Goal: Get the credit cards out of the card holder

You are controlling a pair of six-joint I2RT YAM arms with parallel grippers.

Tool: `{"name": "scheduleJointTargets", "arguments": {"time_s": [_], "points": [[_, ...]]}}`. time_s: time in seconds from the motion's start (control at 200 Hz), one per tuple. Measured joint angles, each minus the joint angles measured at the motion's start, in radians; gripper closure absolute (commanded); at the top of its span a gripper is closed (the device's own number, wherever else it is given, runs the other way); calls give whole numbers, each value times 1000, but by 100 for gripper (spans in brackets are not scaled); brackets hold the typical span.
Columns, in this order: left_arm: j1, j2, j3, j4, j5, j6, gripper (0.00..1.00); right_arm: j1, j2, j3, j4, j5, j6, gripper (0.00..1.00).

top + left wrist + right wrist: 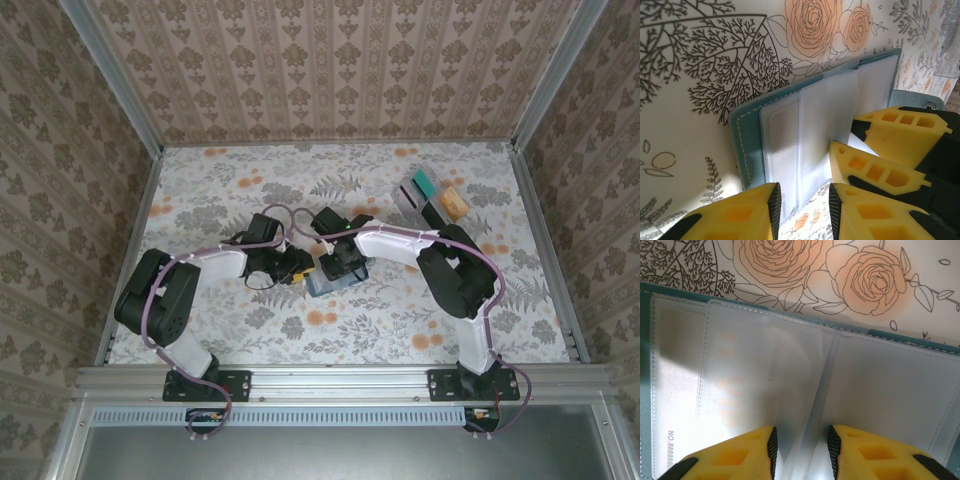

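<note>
The slate-blue card holder (pixel 322 287) lies open on the floral table, between the two arms. Its frosted clear sleeves (pixel 790 145) face up. My left gripper (pixel 805 192) hovers at the sleeves' near edge, jaws apart, with a sleeve corner and bare table in the gap. My right gripper (pixel 801 437) is open too and straddles the centre fold of the card holder (pixel 890 385). A pale credit card (pixel 740 375) with small printed digits shows faintly inside the left pocket. The right gripper's yellow fingers (pixel 875 170) rest on the sleeves beside my left one.
A clear box with teal (pixel 424 183), black (pixel 410 198) and orange (pixel 455 202) things in it stands at the back right. Aluminium rails (pixel 540 230) and patterned walls border the table. The two arms (pixel 250 262) nearly touch over the card holder.
</note>
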Motion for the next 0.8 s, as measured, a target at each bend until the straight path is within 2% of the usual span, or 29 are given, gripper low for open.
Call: {"name": "scheduleJointTargets", "arguments": {"time_s": [0.16, 0.43, 0.8], "points": [[-5, 19, 14, 17, 2, 0, 66, -20, -22, -36, 41, -47, 4, 66], [-15, 68, 27, 45, 7, 0, 66, -62, -38, -72, 83, -135, 31, 75], [-16, 90, 40, 78, 37, -16, 66, -106, -53, -111, 134, -245, 69, 76]]}}
